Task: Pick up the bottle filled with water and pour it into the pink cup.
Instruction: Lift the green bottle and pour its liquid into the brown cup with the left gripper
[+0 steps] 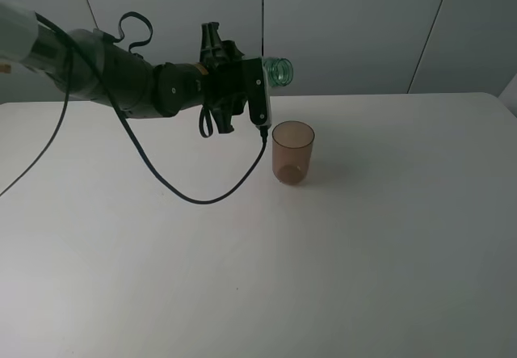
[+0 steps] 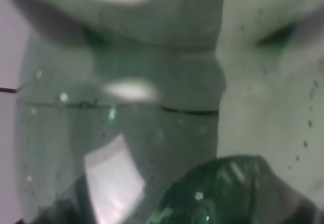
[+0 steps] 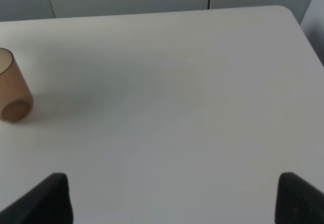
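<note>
My left gripper (image 1: 229, 83) is shut on the green transparent bottle (image 1: 279, 70), which lies nearly level in the air. Its open mouth points right, just above and left of the pink cup's rim. Most of the bottle's body is hidden behind the gripper and wrist camera. The bottle (image 2: 152, 133) fills the left wrist view with blurred green plastic and droplets. The pink cup (image 1: 292, 152) stands upright on the white table (image 1: 363, 253). In the right wrist view the pink cup (image 3: 11, 90) sits far off, and my right gripper (image 3: 172, 201) is open with nothing between its fingers.
A black cable (image 1: 186, 188) hangs from the left arm and loops down close to the table, left of the cup. The table's far edge meets a grey wall (image 1: 363, 27). The right arm does not show in the exterior view.
</note>
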